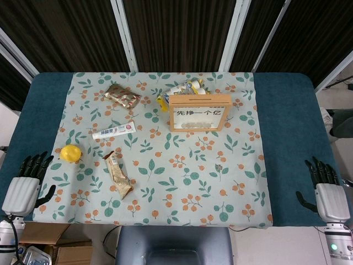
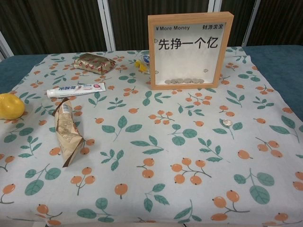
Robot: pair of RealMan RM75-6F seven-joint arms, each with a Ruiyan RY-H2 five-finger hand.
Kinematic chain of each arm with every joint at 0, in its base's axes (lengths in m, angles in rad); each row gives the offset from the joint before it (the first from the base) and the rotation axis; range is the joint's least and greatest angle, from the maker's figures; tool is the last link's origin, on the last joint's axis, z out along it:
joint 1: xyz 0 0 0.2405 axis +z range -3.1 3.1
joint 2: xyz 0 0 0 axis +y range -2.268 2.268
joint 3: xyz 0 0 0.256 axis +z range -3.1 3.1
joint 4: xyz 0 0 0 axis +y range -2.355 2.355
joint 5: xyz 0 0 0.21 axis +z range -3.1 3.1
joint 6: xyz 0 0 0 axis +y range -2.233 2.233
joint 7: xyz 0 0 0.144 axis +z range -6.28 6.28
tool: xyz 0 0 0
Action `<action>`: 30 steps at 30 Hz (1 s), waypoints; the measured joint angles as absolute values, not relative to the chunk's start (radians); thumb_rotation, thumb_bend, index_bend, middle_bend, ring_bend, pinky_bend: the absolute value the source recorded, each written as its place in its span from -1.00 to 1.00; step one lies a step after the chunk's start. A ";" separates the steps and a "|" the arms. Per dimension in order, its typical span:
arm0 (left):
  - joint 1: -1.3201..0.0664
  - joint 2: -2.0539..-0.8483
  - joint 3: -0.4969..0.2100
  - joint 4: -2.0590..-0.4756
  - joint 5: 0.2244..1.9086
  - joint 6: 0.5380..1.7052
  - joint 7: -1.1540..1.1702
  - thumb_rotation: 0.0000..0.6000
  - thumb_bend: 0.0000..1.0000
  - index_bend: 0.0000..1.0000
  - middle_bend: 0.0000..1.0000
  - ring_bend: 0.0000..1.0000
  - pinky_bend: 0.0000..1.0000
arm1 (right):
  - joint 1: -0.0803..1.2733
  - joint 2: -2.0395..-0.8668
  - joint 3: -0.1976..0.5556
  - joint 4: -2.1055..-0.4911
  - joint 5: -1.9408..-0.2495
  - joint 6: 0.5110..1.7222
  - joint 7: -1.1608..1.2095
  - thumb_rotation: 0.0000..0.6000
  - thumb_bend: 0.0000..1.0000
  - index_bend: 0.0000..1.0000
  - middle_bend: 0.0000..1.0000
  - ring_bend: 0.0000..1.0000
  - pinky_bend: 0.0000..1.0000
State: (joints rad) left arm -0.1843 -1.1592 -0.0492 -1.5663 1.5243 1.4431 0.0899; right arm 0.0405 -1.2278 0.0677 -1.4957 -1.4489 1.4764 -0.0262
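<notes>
My left hand [image 1: 26, 181] hovers at the near left edge of the table, fingers spread, holding nothing; a yellow lemon [image 1: 71, 153] [image 2: 10, 106] lies nearest to it. My right hand [image 1: 326, 187] hangs at the near right edge over the blue table top, also empty with fingers apart. A wooden-framed coin box [image 1: 199, 112] [image 2: 190, 50] with Chinese lettering stands upright at the back centre. A single coin [image 2: 227, 122] lies on the cloth to its front right. Neither hand appears in the chest view.
On the floral cloth [image 1: 176, 182] lie a toothpaste tube [image 1: 114, 130] [image 2: 75, 89], a brown snack packet [image 1: 118, 174] [image 2: 66, 136], a shiny foil pack [image 1: 122, 96] [image 2: 94, 62] and a pile of small items [image 1: 185, 88] behind the box. A grey chair back [image 1: 174, 245] sits at the front edge.
</notes>
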 measured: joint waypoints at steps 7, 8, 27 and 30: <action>-0.185 -1.165 -0.047 -1.562 1.531 1.445 0.094 1.00 -0.25 -1.00 -1.00 -1.00 -1.00 | 0.041 -1.229 0.065 -1.489 -1.454 1.475 -0.022 1.00 -0.11 -1.00 -1.00 -1.00 -1.00; -0.185 -1.165 -0.047 -1.561 1.530 1.445 0.094 1.00 -0.25 -1.00 -1.00 -1.00 -1.00 | 0.042 -1.229 0.064 -1.489 -1.456 1.475 -0.023 1.00 -0.11 -1.00 -1.00 -1.00 -1.00; -0.196 -1.189 -0.050 -1.523 1.526 1.429 0.062 1.00 -0.25 -1.00 -1.00 -1.00 -1.00 | 0.203 -1.265 0.096 -1.582 -1.491 1.305 -0.238 1.00 -0.11 -1.00 -1.00 -1.00 -1.00; -0.198 -1.193 -0.047 -1.517 1.528 1.426 0.064 1.00 -0.25 -1.00 -1.00 -1.00 -1.00 | 0.263 -1.299 0.123 -1.584 -1.464 1.242 -0.313 1.00 -0.11 -1.00 -1.00 -1.00 -1.00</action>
